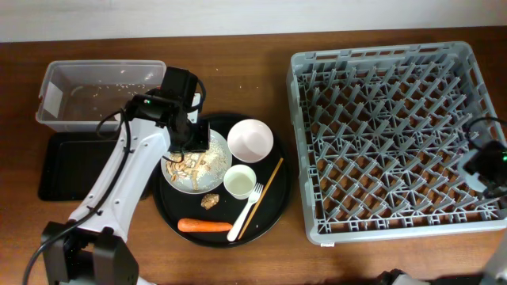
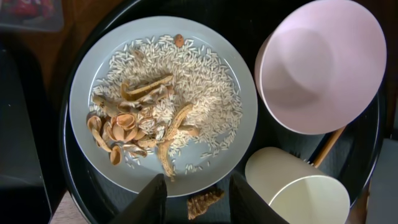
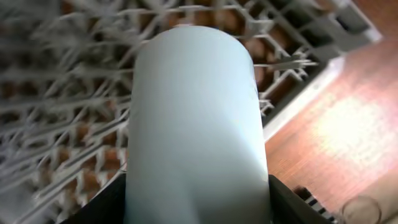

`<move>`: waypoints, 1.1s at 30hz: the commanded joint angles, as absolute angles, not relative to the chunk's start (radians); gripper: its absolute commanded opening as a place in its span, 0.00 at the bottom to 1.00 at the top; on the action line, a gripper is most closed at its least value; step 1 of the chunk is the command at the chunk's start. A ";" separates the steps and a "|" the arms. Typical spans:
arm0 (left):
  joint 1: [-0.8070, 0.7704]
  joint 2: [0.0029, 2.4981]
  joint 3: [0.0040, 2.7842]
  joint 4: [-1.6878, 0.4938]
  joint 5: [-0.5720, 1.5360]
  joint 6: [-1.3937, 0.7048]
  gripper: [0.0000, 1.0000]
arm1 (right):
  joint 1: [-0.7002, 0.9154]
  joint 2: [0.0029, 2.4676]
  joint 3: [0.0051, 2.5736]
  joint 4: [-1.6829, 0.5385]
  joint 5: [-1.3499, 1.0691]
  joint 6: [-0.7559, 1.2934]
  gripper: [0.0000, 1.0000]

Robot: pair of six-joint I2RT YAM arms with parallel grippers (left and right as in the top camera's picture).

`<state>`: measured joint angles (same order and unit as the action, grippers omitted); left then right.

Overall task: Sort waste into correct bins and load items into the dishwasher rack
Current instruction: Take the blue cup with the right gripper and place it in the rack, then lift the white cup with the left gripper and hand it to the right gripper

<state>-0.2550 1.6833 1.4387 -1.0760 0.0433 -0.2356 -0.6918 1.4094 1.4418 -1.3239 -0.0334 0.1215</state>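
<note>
My left gripper [image 1: 194, 141] hangs open over the white plate [image 2: 163, 102], which carries rice and brown scraps [image 2: 186, 99]. A small brown food lump [image 2: 204, 202] lies on the tray near the plate, untouched. Beside the plate are a white bowl [image 1: 250, 140], a white cup [image 1: 239, 182], a fork [image 1: 245, 212], a chopstick [image 1: 265, 194] and a carrot [image 1: 204, 226]. My right gripper [image 3: 198, 205] is shut on the light-blue cup [image 3: 196, 112], at the right edge of the dishwasher rack [image 1: 396, 138].
The round black tray [image 1: 273, 218] holds the dishes. A clear tub [image 1: 99, 95] with crumbs inside stands at the back left, with a shallow black tray [image 1: 71, 162] in front of it. Bare wooden table [image 3: 348, 124] shows right of the rack.
</note>
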 commanded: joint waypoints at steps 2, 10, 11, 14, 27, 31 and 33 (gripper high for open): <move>-0.254 1.694 1.441 -1.078 0.030 -0.231 0.33 | -0.773 1.550 1.458 -1.293 0.037 0.205 0.40; -0.254 1.694 1.441 -1.079 0.030 -0.232 0.32 | -0.770 1.627 1.458 -1.224 -0.101 0.199 0.67; -0.254 1.694 1.441 -1.078 0.030 -0.232 0.32 | -0.770 1.627 1.457 -1.227 -0.101 0.199 0.77; -0.254 1.694 1.441 -1.078 0.030 -0.231 0.32 | -0.770 1.627 1.457 -1.238 -0.101 0.200 0.93; -0.394 1.696 1.277 -1.055 0.205 -0.231 0.45 | -0.202 1.452 1.457 -1.396 -0.381 -0.071 0.93; -0.430 1.696 1.197 -1.002 0.202 -0.232 0.22 | -0.202 1.452 1.457 -1.404 -0.381 -0.071 0.94; -0.430 1.696 1.197 -0.978 0.202 -0.240 0.01 | -0.201 1.452 1.457 -1.403 -0.381 -0.071 0.93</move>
<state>-0.4263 1.6928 1.2045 -0.9997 0.1917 -0.2317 -0.2123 1.4540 1.4456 -1.4029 -0.3901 -0.0605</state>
